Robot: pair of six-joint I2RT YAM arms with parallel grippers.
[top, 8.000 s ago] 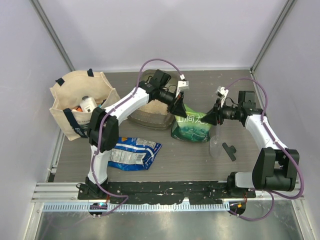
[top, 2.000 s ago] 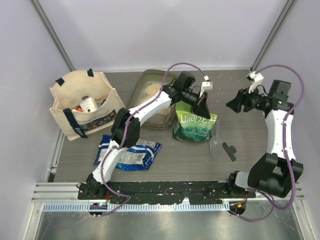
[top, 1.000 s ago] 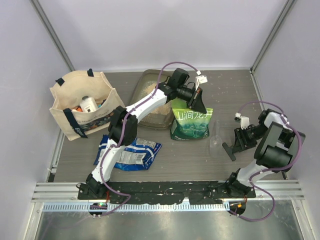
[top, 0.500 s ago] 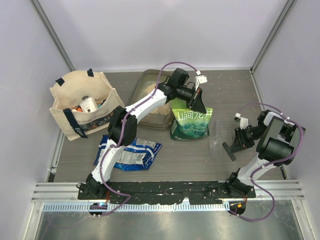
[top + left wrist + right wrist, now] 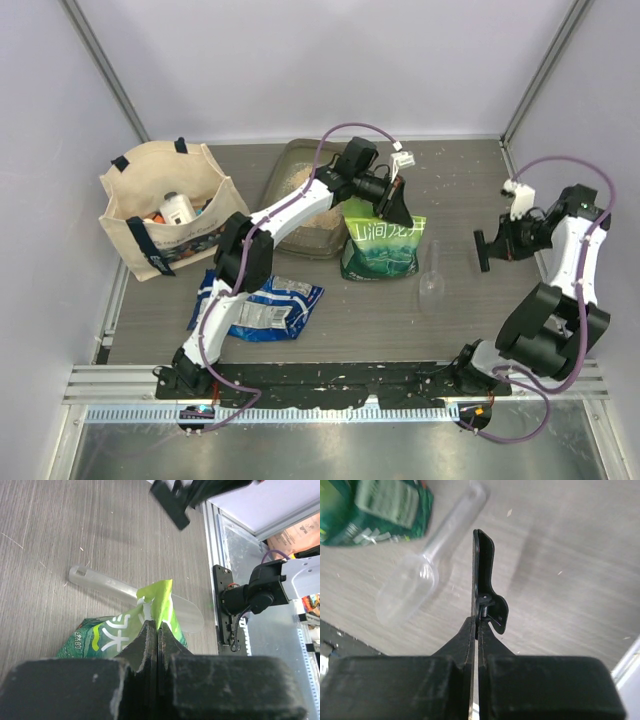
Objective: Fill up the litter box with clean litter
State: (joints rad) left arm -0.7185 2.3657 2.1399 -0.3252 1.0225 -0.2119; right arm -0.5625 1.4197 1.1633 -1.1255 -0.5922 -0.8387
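Lifted off counter (image 5: 380, 320) since last look, right of green bag (image 5: 380, 245): black clip (image 5: 482, 580), pinched in right gripper (image 5: 475, 625). Clamped on bag's top edge: left gripper (image 5: 152, 630). Behind bag, leftward: litter box (image 5: 283, 160), clean litter (image 5: 300, 180) inside.

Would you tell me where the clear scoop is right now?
In the top view, the scoop lies on the table just right of the green bag.

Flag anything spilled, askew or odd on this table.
Pale specks, perhaps stray litter, dot the table at the back, beside the litter box. The blue packet lies crumpled and flat near the front. The clear scoop lies empty beside the green bag, while the right fingers pinch a black clip above the table.
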